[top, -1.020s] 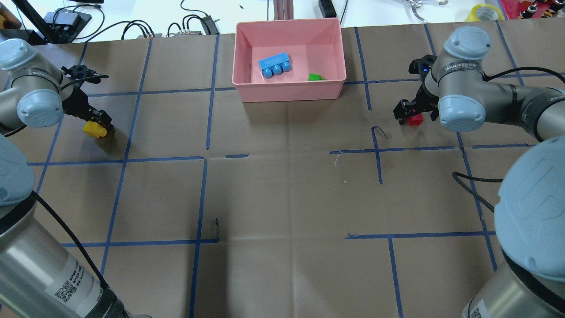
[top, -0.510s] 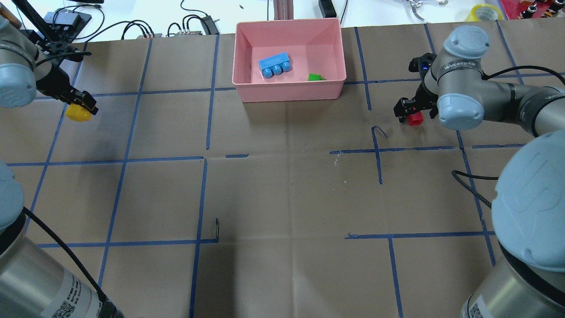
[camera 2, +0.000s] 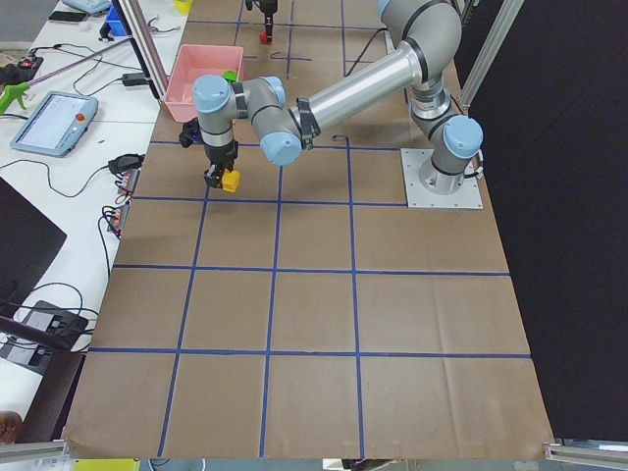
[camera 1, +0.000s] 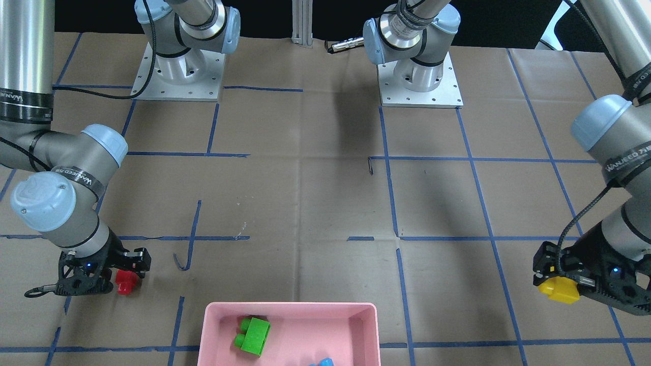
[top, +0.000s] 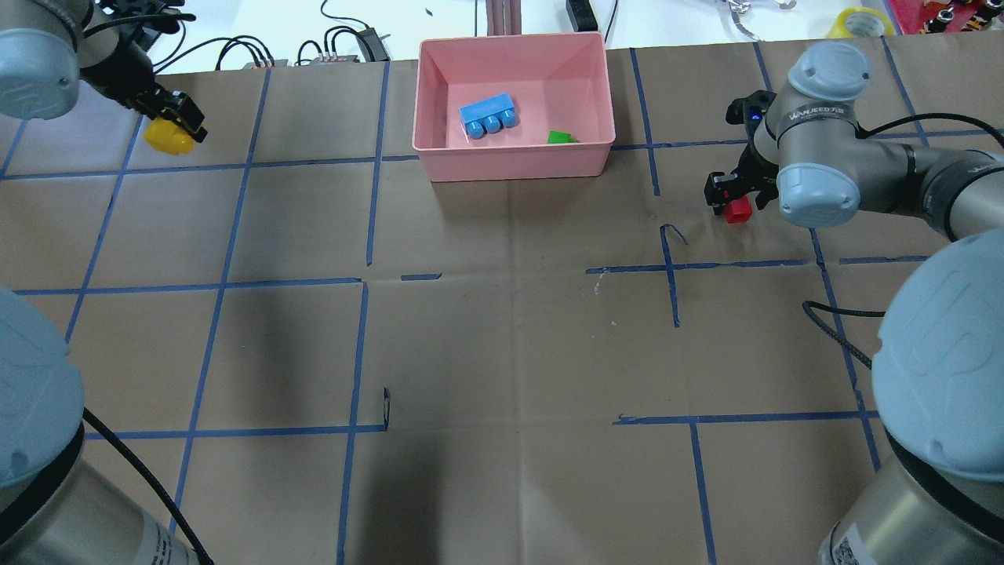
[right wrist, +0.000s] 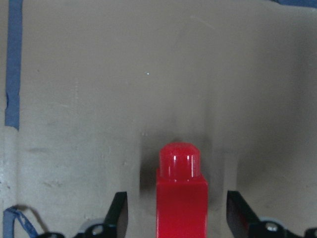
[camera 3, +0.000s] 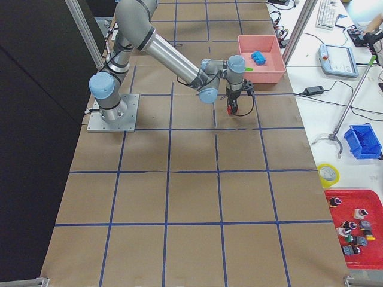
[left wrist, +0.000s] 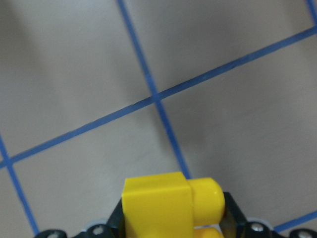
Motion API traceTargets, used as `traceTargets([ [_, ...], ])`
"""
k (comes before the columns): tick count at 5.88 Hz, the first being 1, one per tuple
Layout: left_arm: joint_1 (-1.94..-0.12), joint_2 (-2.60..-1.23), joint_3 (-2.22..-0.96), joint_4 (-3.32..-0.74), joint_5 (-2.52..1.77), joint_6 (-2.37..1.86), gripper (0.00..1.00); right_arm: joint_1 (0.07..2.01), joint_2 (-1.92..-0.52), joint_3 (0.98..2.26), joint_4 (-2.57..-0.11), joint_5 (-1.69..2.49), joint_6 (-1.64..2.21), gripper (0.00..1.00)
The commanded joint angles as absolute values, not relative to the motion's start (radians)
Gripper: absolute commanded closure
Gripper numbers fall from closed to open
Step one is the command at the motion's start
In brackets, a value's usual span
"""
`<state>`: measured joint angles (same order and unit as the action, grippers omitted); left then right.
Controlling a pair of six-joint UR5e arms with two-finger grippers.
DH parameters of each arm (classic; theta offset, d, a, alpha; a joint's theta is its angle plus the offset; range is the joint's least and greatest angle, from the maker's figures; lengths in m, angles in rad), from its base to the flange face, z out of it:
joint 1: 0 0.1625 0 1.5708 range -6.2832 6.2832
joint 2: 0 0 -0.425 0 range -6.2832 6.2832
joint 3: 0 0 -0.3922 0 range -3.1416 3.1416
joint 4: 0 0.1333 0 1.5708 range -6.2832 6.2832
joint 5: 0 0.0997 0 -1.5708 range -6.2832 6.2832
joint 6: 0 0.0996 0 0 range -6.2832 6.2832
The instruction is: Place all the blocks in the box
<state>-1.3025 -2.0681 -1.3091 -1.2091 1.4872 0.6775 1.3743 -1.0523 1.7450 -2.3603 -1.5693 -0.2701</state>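
Two in, two out
Left end effector point(top: 179, 124) clenched on yellow two-stud plastic brick point(top: 166, 138) over the bench point(top: 502, 353)'s far-left corner; right end effector point(right wrist: 179, 213) released, straddling small red one-stud brick point(right wrist: 181, 193). Pale-pink plastic tray point(top: 514, 166) holds light-blue three-stud brick point(top: 488, 115), green brick point(top: 558, 137).

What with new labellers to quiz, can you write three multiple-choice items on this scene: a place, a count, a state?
1. Where is the yellow block?
A) in the left gripper
B) in the box
C) in the right gripper
2. How many blocks lie in the box?
A) one
B) two
C) four
3. The right gripper is:
A) shut on the red block
B) open astride the red block
C) shut, empty
Answers: 1 A, it sits clamped there; 2 B, the blue block and green block; 3 B, gaps show on both sides of the block.
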Motion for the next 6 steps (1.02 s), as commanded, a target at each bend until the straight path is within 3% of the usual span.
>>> traceTargets([
  [1,-1.458,-2.149,-1.209,-1.203,1.416,0.381,0.68,1.374,-1.045,1.744,-2.359,-1.571,-0.27,0.27],
  [3,-1.642,-2.248,-1.038,-1.2,1.427,0.083,0.67,1.374,-1.037,1.741,-2.359,-1.569,-0.27,0.31],
  [4,-1.705,-2.281,-0.982,-1.177,1.425,-0.048,0.67,1.374,-1.038,1.744,-2.358,-1.569,-0.27,0.55],
  [6,-1.759,-2.376,-0.954,-1.029,1.425,-0.188,0.62,1.373,-1.045,1.746,-2.355,-1.571,-0.267,0.83],
])
